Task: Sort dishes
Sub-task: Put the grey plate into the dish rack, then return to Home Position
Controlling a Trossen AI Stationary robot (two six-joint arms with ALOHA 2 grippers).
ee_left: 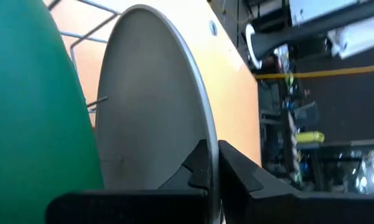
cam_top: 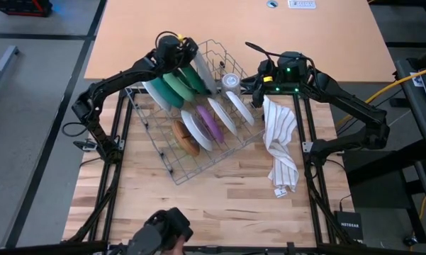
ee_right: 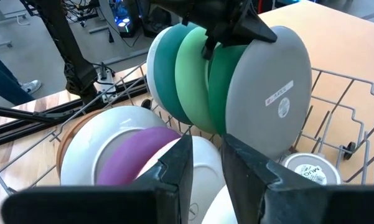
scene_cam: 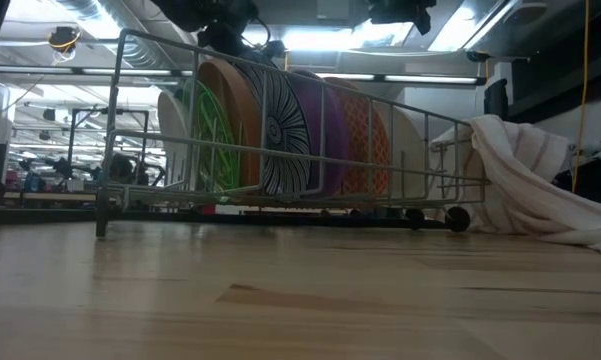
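Note:
A grey wire rack [cam_top: 198, 113] holds two rows of upright dishes. The far row has white, teal and green large plates [cam_top: 171, 88] and a grey plate [cam_top: 200, 76]. The near row has brown [cam_top: 184, 136], white, purple [cam_top: 210, 122] and more white small plates. My left gripper [cam_top: 178, 51] is shut on the grey plate [ee_left: 155, 106]. My right gripper [cam_top: 255, 86] is over the rightmost small white plate [cam_top: 239, 106], which shows between its close-set fingers [ee_right: 206, 163]. My left gripper pinches the grey plate's upper rim [ee_left: 206, 134] between its two fingers, one on each face, coming from above. The plate stands on edge in the rack beside the green plate [ee_left: 31, 106]. My right gripper hovers above the small white plate's upper rim [ee_right: 205, 149], coming slanting from the table's right and above. The plate stands on edge in the rack's near row.
A white striped cloth [cam_top: 280, 145] lies bunched to the right of the rack. A small clear round dish [cam_top: 230, 79] sits in the rack's far right corner, next to my right gripper. Bare wood lies in front of the rack [cam_top: 213, 198].

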